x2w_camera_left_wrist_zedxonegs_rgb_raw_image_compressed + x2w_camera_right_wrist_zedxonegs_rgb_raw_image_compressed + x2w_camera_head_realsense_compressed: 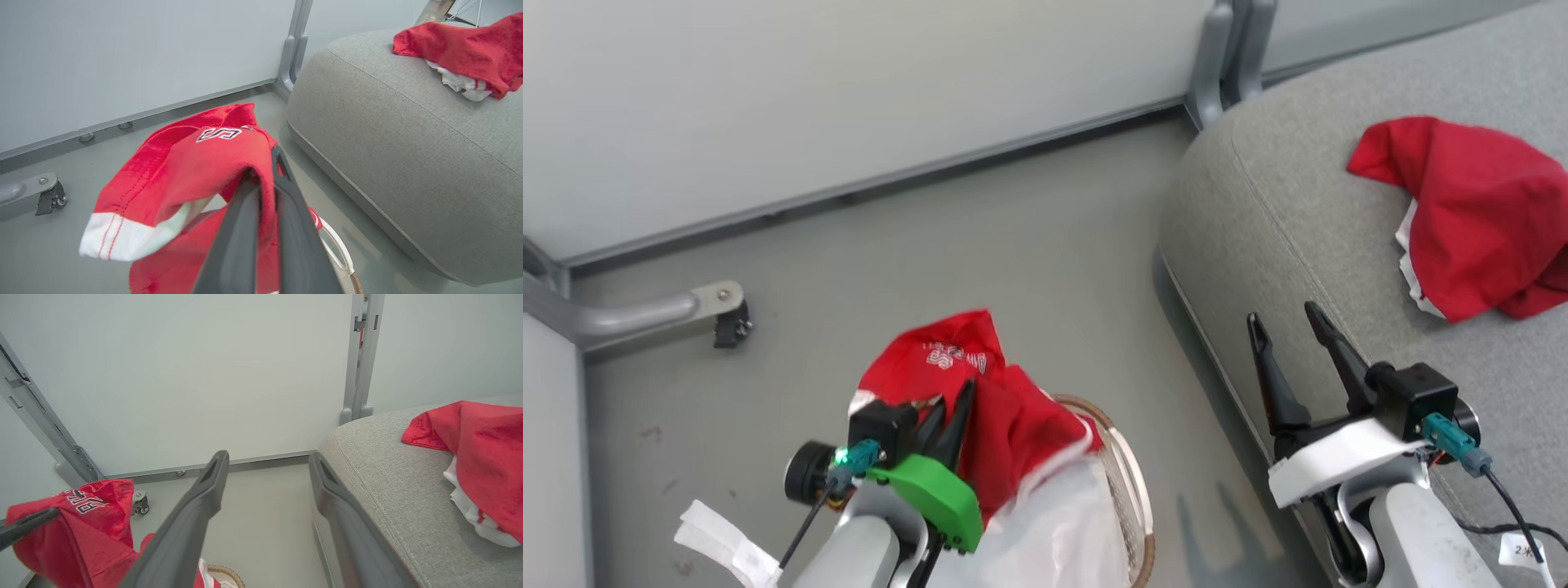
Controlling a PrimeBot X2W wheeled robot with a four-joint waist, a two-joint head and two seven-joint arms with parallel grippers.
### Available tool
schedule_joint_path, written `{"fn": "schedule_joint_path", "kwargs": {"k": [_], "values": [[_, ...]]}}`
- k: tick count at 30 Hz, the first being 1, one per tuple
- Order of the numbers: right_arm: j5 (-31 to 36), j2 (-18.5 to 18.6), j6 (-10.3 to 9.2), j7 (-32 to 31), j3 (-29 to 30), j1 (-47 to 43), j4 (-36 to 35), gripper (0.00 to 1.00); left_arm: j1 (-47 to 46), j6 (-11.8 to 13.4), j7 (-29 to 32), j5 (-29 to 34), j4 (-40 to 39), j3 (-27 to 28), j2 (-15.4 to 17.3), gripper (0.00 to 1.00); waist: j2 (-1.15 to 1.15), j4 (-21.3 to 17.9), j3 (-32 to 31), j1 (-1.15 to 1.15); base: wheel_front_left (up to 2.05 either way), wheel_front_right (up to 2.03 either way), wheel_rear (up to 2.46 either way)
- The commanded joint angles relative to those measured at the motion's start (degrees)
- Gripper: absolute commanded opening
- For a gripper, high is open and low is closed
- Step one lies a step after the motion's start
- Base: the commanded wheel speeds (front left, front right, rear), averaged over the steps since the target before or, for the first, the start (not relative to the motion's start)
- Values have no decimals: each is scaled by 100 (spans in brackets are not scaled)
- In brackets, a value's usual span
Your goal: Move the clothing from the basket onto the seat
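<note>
Here the left jaws, raised just above the basket (1137, 490), pinch a red garment (947, 363) draped over them, while the right jaws stand wide over the seat (1258, 204) edge, another red garment (1478, 212) lying beyond their tips.

Open floor lane (1045, 269) between basket (1131, 465) and seat (1258, 212) edge, seat top bare up to the red garment (1470, 212) heaped far right; red jersey (931, 359) pinched in left gripper (956, 396) hangs over the basket mouth, right gripper (1282, 314), fingers spread, sits above the seat edge, wall panel (849, 98) and post (1225, 57) close the back.
</note>
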State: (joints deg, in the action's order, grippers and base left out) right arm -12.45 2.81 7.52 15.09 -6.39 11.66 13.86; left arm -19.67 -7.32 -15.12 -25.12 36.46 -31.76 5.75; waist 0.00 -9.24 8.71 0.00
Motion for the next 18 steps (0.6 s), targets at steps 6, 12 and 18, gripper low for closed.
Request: {"fn": "schedule_joint_path", "kwargs": {"k": [6, 12, 18], "values": [[-37, 22, -6, 11, -85, -305, 73, 100, 58, -25, -3, 236, -895, 382, -87, 0, 0, 260, -506, 0, 0, 0, 0], [-31, 22, -6, 11, -258, -463, 191, 100, -187, -27, -2, 337, -1594, 558, -136, 0, 0, 307, -597, 0, 0, 0, 0], [151, 19, -6, 11, -664, -567, 355, 100, -399, -27, -3, 322, -2108, 404, -187, 0, 0, 438, -615, 0, 0, 0, 0]]}}
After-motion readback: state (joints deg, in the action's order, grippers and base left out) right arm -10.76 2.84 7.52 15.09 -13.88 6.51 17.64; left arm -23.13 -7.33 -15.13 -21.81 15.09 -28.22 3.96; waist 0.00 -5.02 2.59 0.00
